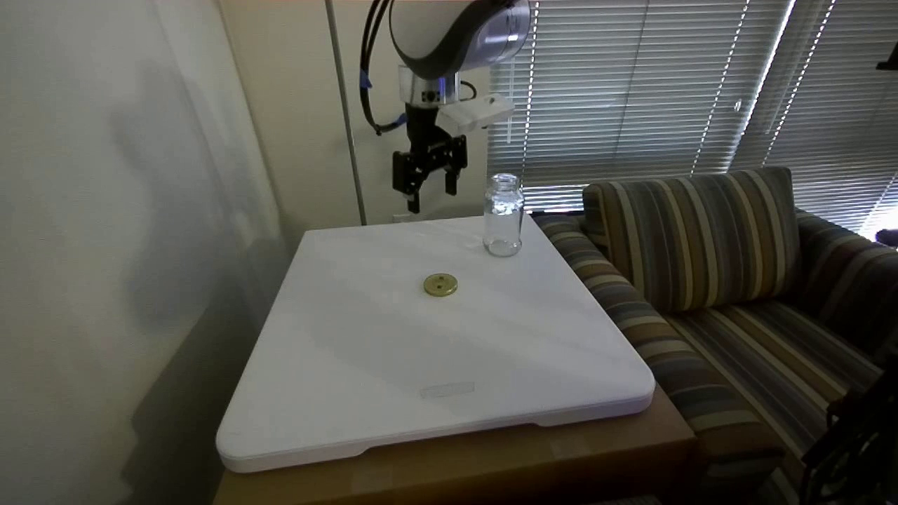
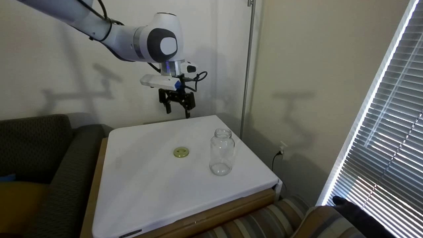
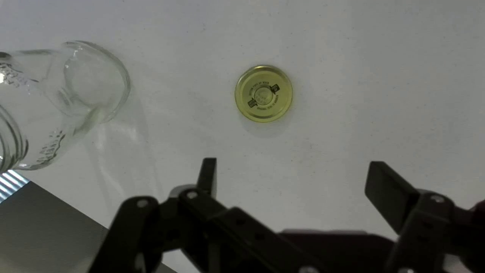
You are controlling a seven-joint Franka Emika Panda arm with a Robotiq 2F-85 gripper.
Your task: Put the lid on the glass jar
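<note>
Holding my black two-fingered gripper (image 3: 292, 165) with its jaws spread wide, I hang higher than the white, round-cornered tabletop (image 1: 337, 351), where the flat, round, brass-coloured lid (image 1: 440, 285) lies apart from the clear cylindrical glass jar (image 2: 222, 153), upright in both exterior views.

Daylight leaks through the blinds (image 1: 596, 105), flaring white at the right edge in an exterior view, while the rest is dim and slightly grainy, soft shadows lie on the wall (image 1: 105, 231), and small glints catch on the glass jar (image 3: 64, 108).
</note>
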